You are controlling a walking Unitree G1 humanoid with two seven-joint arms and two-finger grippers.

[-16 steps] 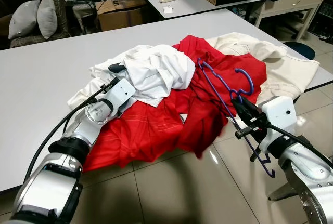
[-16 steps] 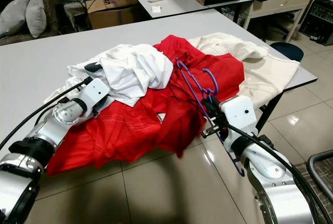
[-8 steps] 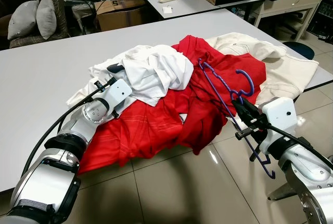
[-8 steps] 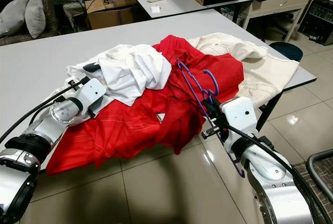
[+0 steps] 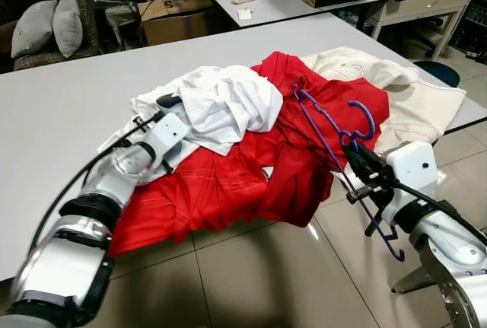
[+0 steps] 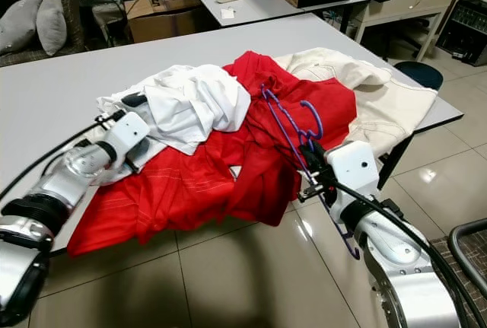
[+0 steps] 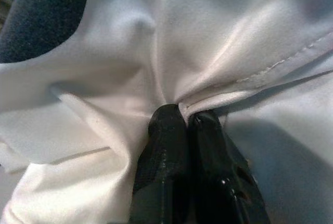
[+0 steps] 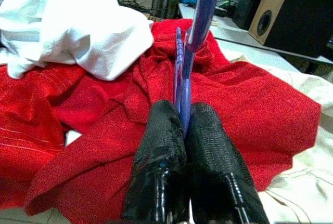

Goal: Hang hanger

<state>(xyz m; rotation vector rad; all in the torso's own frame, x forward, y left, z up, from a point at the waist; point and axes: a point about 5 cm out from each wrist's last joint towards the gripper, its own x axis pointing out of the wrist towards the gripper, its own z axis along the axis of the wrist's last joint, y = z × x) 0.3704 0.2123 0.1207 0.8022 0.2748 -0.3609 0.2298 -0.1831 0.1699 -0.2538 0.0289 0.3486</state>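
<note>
Right end effector is clenching the purple hanger at its neck, fingers pressed tight together on it in the right wrist view, hanger standing tilted over the bench edge at about 4 o'clock of the clothes pile, hook curling up near the cream garment, lower end dangling off past the edge toward the floor. Left end effector is pinching a fold of the white shirt at roughly 9 o'clock of the pile, fingers closed on a seam. Red shirt is lying under both, draping over the bench edge. Risks, as judgement: the grip is only at the neck, so the hanger could be pivoting or slipping between the fingers when swung; its upper end is sitting in the red fabric folds and could be snagging and dragging the red shirt off the bench; left pinch looks shallow, so the white shirt could be sliding out under pull.
</note>
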